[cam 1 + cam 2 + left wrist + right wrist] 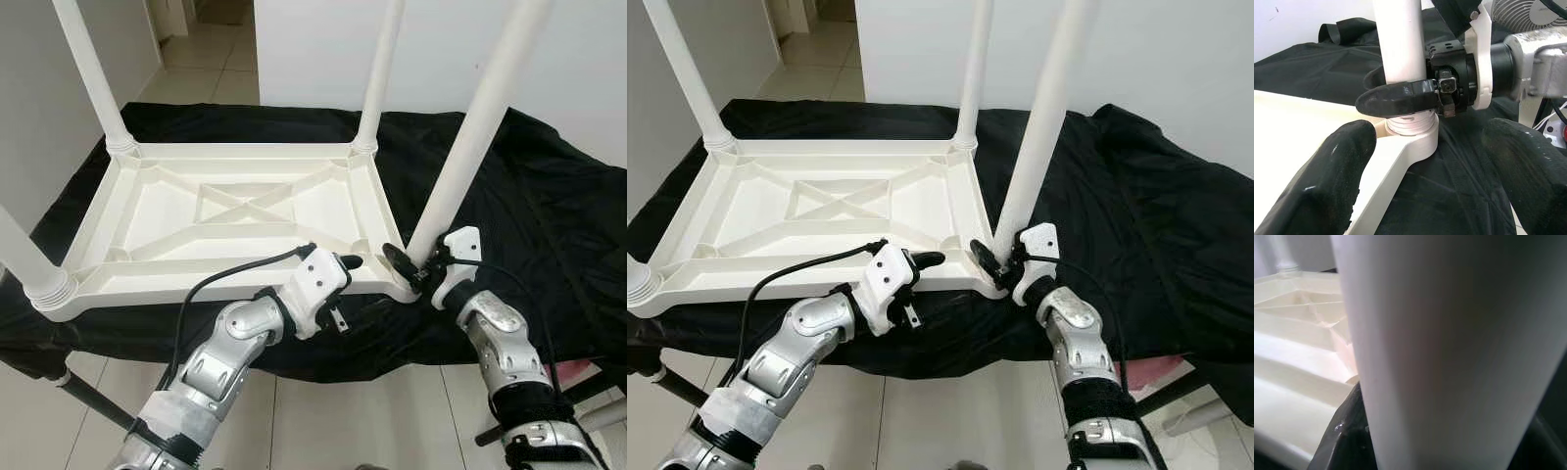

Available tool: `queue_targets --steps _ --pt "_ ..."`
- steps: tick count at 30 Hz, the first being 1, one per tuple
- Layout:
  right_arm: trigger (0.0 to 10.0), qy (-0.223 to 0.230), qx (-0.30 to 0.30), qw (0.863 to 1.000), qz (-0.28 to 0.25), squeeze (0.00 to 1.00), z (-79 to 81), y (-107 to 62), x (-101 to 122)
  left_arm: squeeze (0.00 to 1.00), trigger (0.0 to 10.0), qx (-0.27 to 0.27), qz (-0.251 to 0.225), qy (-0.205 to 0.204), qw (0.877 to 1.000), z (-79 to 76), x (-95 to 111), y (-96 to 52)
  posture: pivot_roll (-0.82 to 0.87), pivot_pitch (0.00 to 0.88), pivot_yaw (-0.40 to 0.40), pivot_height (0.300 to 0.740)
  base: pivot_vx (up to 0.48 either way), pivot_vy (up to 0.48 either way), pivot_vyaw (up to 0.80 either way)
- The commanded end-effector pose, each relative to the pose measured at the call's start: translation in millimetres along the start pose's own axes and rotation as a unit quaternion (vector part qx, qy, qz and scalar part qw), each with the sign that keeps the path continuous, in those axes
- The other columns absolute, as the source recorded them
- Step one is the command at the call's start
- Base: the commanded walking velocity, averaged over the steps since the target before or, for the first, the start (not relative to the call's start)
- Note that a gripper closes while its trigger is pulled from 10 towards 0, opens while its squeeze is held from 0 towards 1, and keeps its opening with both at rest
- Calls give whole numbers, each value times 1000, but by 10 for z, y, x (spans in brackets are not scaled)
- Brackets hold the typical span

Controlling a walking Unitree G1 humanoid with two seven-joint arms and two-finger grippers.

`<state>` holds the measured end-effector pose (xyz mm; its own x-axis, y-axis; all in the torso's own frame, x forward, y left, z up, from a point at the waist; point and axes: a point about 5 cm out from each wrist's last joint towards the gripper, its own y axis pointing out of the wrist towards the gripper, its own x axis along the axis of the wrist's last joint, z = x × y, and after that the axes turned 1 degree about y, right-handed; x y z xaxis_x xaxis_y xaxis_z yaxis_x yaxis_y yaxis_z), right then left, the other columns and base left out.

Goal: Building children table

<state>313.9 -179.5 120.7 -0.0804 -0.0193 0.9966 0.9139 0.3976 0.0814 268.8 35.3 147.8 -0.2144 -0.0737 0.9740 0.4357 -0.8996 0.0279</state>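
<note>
Across the black cloth [529, 186] before us lies the white plastic tabletop [235, 211], upside down with its ribbed underside showing, and four white legs rise from its corners. At about five o'clock from the tabletop's middle stands the near right leg [470, 137], leaning slightly off upright in its corner socket [1413, 132]. Our right gripper [407, 266] is clamped round this leg just above the socket, one black finger [1396, 98] wrapped across its front. Our left gripper [345, 264] rests at the near rim [196, 289], around eight o'clock from that leg, with its fingers [1327, 176] spread wide apart and holding nothing, pointed at the same corner. We judge the leg to be light, hollow and stiff, but smooth and rather slippery, so a hold low down near the ribbed collar should give the best control for twisting or pressing it home. The tabletop looks light enough to slide on the cloth, so we think the left gripper would do well to brace the rim beside the socket. A push high on the leg could tip it or lever the socket.
</note>
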Motion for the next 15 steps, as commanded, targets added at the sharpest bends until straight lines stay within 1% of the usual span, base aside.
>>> queue_targets --steps 1,2,3,5,6,7,9,10,11,12,13,14,15 --pt "10000 23 -38 999 13 0 54 -9 -72 0 10000 -17 -3 4 1000 -15 16 11 -78 0 -10 740 0 0 0" --pt "10000 23 -38 999 13 0 54 -9 -72 0 10000 -17 -3 4 1000 -15 16 11 -78 0 -10 740 0 0 0" --pt "10000 24 -55 998 10 0 85 -10 -71 0 10000 -17 -4 4 1000 -15 16 11 -78 0 -10 740 0 0 0" --pt "10000 24 -55 998 10 0 85 -10 -71 0 10000 -17 -4 4 1000 -15 16 11 -78 0 -10 740 0 0 0" --pt "10000 33 -95 995 6 0 123 -28 -77 0 10000 -16 -4 3 1000 -19 15 11 -78 0 -16 740 0 0 0" --pt "10000 33 -95 995 6 0 123 -28 -77 0 10000 -16 -4 3 1000 -19 15 11 -78 0 -16 740 0 0 0" --pt "10000 39 -130 991 10 0 128 -60 -101 0 10000 -14 -4 2 1000 -19 16 10 -80 0 -17 740 0 0 0" --pt "10000 39 -130 991 10 0 128 -60 -101 0 10000 -14 -4 2 1000 -19 16 10 -80 0 -17 740 0 0 0" --pt "10000 44 -162 986 18 0 124 -100 -145 0 10000 -14 -4 2 1000 -22 14 8 -81 0 -16 740 0 0 0" --pt "10000 44 -162 986 18 0 124 -100 -145 0 10000 -14 -4 2 1000 -22 14 8 -81 0 -16 740 0 0 0" --pt "10000 49 -184 981 24 0 122 -129 -176 0 10000 -14 -4 1 1000 -24 12 7 -81 0 -16 740 0 0 0" --pt "10000 49 -184 981 24 0 122 -129 -176 0 10000 -14 -4 1 1000 -24 12 7 -81 0 -16 740 0 0 0" --pt "10000 60 -204 977 31 0 176 -138 -224 0 10000 -14 -4 1 1000 -27 8 8 -85 0 -16 740 0 0 0"
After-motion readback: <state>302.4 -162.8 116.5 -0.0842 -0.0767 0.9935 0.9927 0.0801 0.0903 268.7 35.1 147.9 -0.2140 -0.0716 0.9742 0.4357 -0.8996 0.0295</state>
